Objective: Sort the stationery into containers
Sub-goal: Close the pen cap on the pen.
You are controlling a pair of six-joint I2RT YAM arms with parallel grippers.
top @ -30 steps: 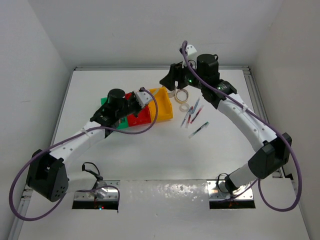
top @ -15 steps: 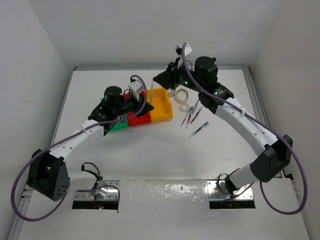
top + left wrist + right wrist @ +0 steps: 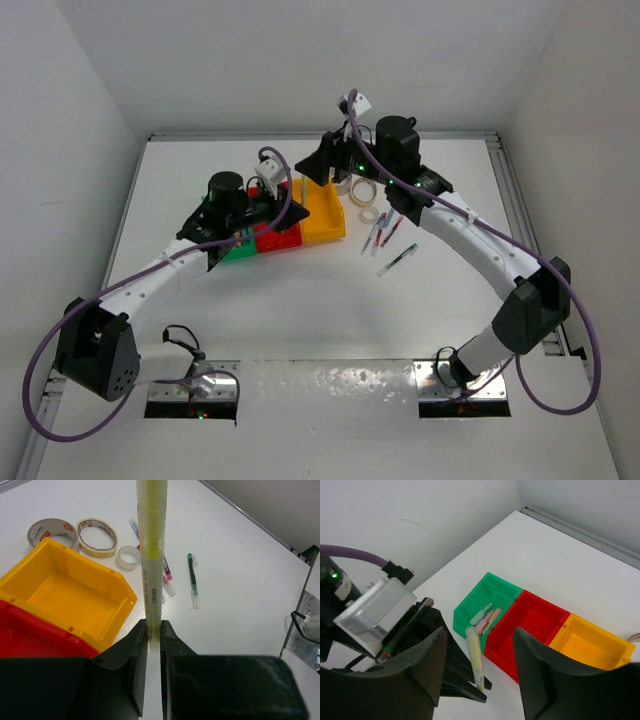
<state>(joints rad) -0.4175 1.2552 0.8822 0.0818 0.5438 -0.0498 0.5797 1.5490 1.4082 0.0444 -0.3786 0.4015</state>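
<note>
From the left wrist camera, the left jaws were clamped together on the lower end of a yellow-green highlighter [image 3: 151, 555], which ran straight out from them, held off the white bench [image 3: 240, 555]. Its clear barrel carried black print along its length. I could read "deli", but the smaller characters next to it were too fine for me.

Just beside the jaws sat the red bin [image 3: 30, 630], joined to the yellow bin [image 3: 70, 595] beyond it. On the other side of the highlighter a green-capped pen [image 3: 192, 580] lay flat by itself. A few pens with red accents [image 3: 166, 577] lay closer in, partly hidden behind the barrel. Past the yellow bin stood a small clear tape roll [image 3: 129, 557]. A tan tape roll and a pale grey one lay side by side farther off, and the outer one bore red print I could not read.

From the right wrist camera, the right jaws were closing but still apart, with the highlighter in view between them, looking down over the row. The highlighter's tip was up in the air, well clear of the green bin [image 3: 490, 587]. Small blocks [image 3: 482, 616], pale green and orange-pink, lay inside the green bin.
</note>
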